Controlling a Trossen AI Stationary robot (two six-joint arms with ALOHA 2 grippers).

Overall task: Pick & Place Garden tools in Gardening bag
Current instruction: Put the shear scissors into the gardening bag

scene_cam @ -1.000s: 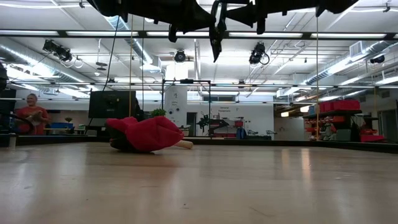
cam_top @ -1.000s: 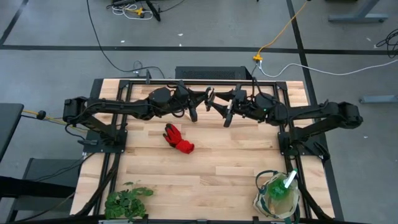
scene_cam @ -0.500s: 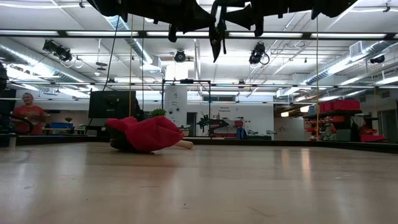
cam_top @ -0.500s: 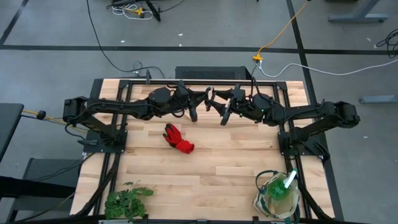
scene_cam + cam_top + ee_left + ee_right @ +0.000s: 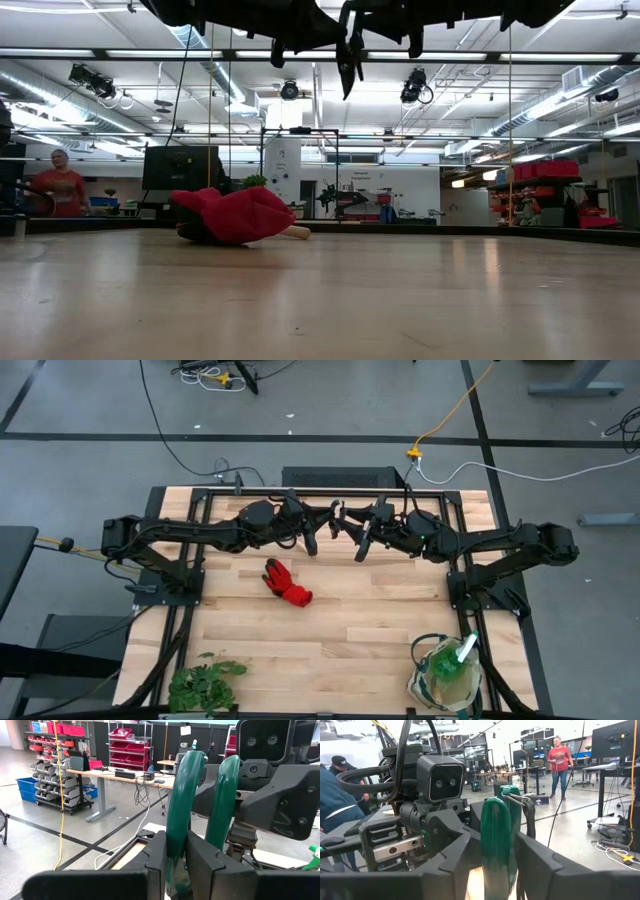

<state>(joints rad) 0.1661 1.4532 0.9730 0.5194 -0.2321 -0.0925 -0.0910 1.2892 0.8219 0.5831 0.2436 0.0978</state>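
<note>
Both arms meet high over the table's far middle. My left gripper (image 5: 334, 520) and my right gripper (image 5: 352, 526) face each other, the left shut and the right still closing on pruning shears with green handles (image 5: 182, 795), which also show in the right wrist view (image 5: 496, 830). A dark tip (image 5: 347, 65) hangs below them. The red glove (image 5: 288, 584) lies flat on the table under them, left of middle. The cream gardening bag (image 5: 416, 682) stands at the near right with the green spray bottle (image 5: 464, 650) sticking out of it. Trowel and rake do not show. My left gripper pinches one green handle low down (image 5: 176, 851) between its two fingers. It comes level from the table's left. The second handle (image 5: 222, 805) passes beside one finger. The shears stand upright, handles up, lifted clear of the table. My right gripper has its two fingers on either side of the green handles' lower part (image 5: 496, 851), coming level from the table's right. The handles rise upright in front of it, a metal clip (image 5: 521, 802) near their top. The shears hang clear of the table.
A leafy green plant bunch (image 5: 205, 682) lies at the near left corner. Bare wood lies between the glove and the bag. Dark arm mounts stand at both table sides. A person in red (image 5: 62, 188) moves in the room beyond the table.
My right gripper has edged a little toward the table's left, closer to my left gripper, then kept still. The shears stay upright and high. The glove has not moved.
</note>
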